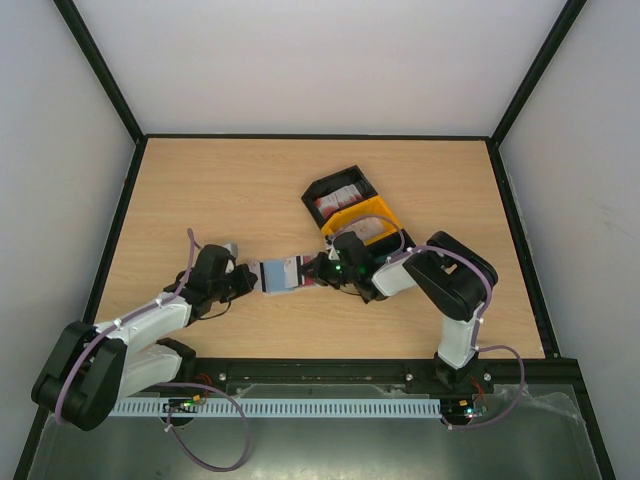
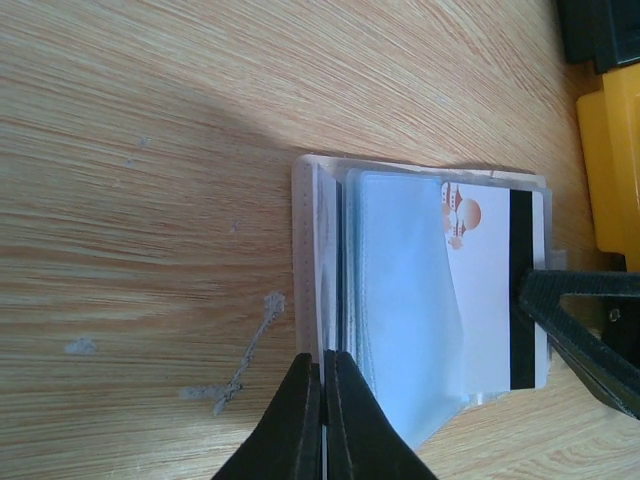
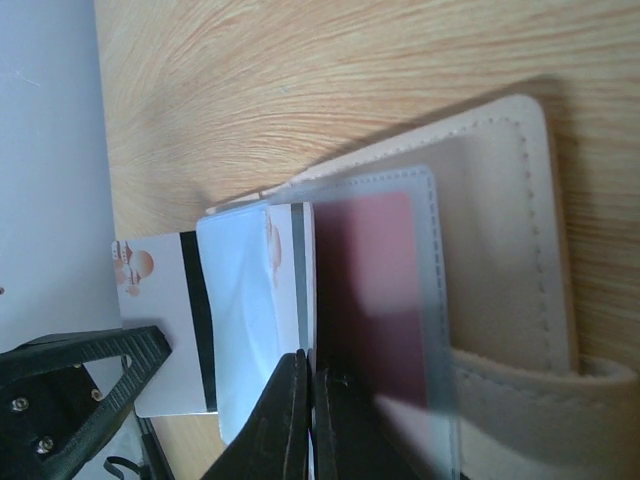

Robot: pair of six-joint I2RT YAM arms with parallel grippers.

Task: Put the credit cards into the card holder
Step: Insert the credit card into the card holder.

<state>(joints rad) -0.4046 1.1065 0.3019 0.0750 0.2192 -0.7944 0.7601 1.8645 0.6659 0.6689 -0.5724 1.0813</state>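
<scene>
Both jaws are pinching fully shut, the left gripper (image 1: 250, 281) anchoring the card holder (image 1: 280, 275) at 9 o'clock, the right gripper (image 1: 318, 270) at 3 o'clock presenting a striped credit card (image 2: 490, 300).

You have two arms (image 1: 150, 318), each ending in one gripper: the left gripper (image 2: 322, 358) and the right gripper (image 3: 308, 358). There is one table (image 1: 200, 190), one tray (image 1: 383, 211) and one holder (image 3: 500, 220). At the holder you can count three cards, two striped cards (image 2: 490, 300) and one red card (image 3: 375, 290) (those in the tray are too small to count).
</scene>
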